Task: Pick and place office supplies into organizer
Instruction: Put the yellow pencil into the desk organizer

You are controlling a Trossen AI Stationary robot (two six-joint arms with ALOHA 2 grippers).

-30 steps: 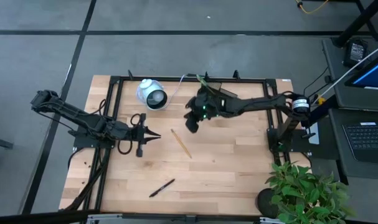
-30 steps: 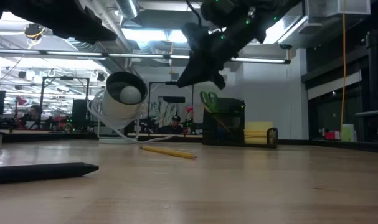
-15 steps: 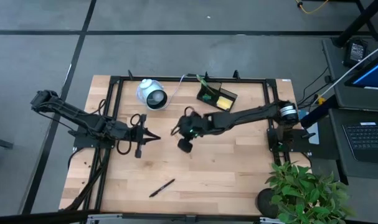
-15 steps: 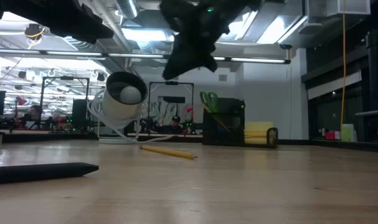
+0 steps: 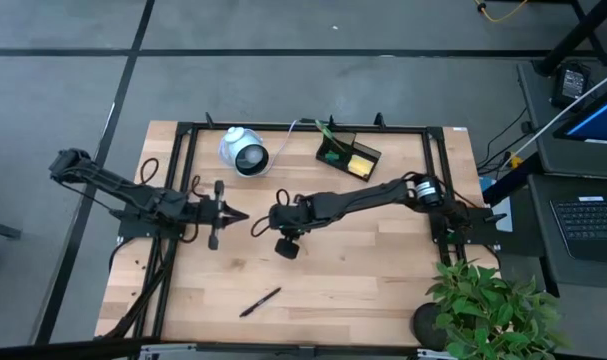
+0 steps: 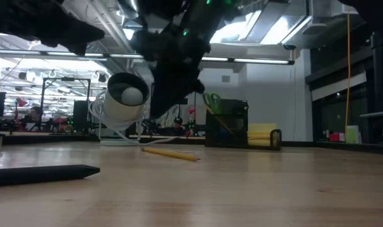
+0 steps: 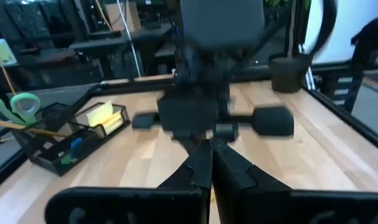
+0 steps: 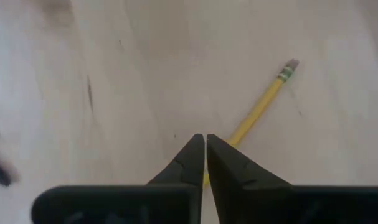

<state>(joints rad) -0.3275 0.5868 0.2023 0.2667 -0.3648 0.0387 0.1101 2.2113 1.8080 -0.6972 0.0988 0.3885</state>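
A yellow pencil lies flat on the wooden table, also seen in the low view. My right gripper hangs shut just above the pencil's middle, slanting down, clear of it. In the high view it hides the pencil. My left gripper is shut and level, pointing at the right one from the left. A black pen lies near the front edge. The black organizer at the back holds green scissors and a yellow pad.
A white round device with its cable stands at the back left, close behind the two grippers. A black frame runs round the table's far and side edges. Bare wood lies toward the front right.
My right gripper has swung from beside the organizer toward the table's left and near side, sinking and tipping further down until it hangs over the pencil. My left gripper has drawn back a little toward the left edge. The pencil and pen have not moved.
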